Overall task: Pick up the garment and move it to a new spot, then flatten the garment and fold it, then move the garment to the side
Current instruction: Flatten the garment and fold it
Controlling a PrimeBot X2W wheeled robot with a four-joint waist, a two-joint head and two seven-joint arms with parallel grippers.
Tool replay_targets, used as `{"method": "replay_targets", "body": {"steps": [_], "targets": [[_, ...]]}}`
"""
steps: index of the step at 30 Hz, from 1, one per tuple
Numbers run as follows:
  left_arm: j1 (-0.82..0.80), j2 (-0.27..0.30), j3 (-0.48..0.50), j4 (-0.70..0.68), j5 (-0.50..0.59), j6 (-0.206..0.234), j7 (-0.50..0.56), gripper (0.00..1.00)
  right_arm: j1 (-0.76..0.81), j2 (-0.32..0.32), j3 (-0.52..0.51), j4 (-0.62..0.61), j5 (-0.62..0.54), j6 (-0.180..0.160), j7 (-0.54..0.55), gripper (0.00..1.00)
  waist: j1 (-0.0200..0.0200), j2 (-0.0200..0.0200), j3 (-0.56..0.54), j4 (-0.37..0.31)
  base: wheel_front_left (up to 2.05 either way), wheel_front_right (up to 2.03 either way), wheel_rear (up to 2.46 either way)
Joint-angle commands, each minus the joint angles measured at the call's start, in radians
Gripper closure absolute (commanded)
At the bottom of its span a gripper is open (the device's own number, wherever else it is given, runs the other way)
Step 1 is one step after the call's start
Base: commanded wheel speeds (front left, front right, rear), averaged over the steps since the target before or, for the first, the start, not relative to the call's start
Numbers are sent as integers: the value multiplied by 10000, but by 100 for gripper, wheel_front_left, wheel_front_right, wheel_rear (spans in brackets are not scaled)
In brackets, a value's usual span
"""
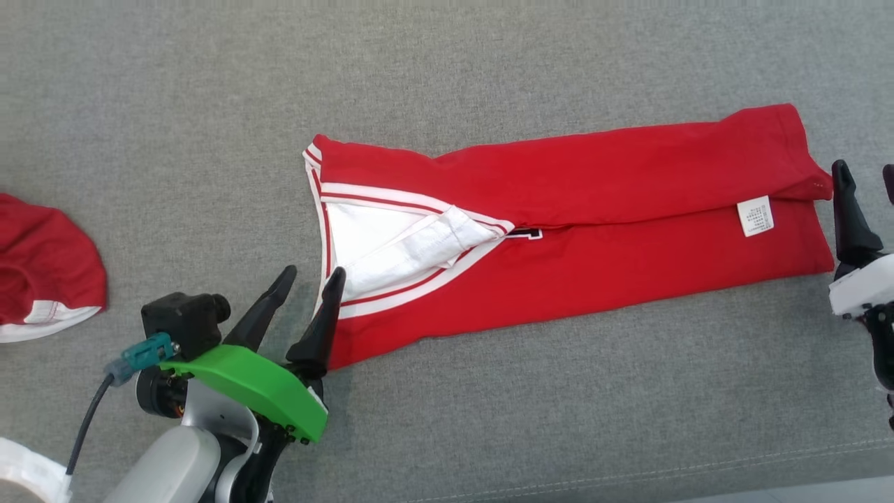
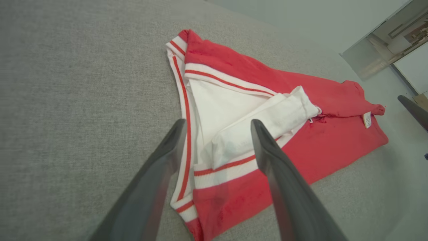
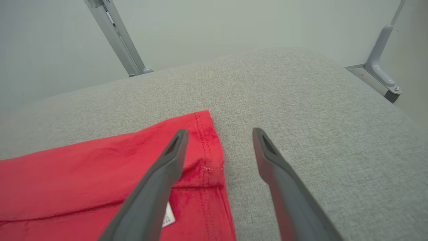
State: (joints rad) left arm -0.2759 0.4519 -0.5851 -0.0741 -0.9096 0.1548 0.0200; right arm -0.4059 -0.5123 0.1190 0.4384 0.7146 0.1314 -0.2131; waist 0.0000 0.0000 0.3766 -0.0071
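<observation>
The garment (image 1: 594,237) is a red jersey with white, red-striped trim, folded into a long band across the grey surface, its white inside showing at the left end (image 2: 234,110). My left gripper (image 1: 314,276) stands open at that left end, one finger over the trim, nothing between the fingers (image 2: 217,124). My right gripper (image 1: 866,171) is open at the garment's right hem (image 3: 214,157), holding nothing. A white care label (image 1: 756,215) lies near that hem.
A second red cloth with white edging (image 1: 42,269) lies at the far left. The grey fabric surface (image 1: 489,70) stretches free behind the garment; its front seam edge (image 1: 698,475) runs along the bottom right. Metal frame legs (image 3: 117,36) stand beyond the far edge.
</observation>
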Motion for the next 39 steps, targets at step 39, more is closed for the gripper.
{"method": "replay_targets", "body": {"steps": [39], "targets": [[1970, -2917, 718, 1685, 6124, 584, -2861, 0, 13, 577, -1969, 3696, 807, -10, 1936, 0, 0, 0, -1630, 2213, 0, 0, 0]]}}
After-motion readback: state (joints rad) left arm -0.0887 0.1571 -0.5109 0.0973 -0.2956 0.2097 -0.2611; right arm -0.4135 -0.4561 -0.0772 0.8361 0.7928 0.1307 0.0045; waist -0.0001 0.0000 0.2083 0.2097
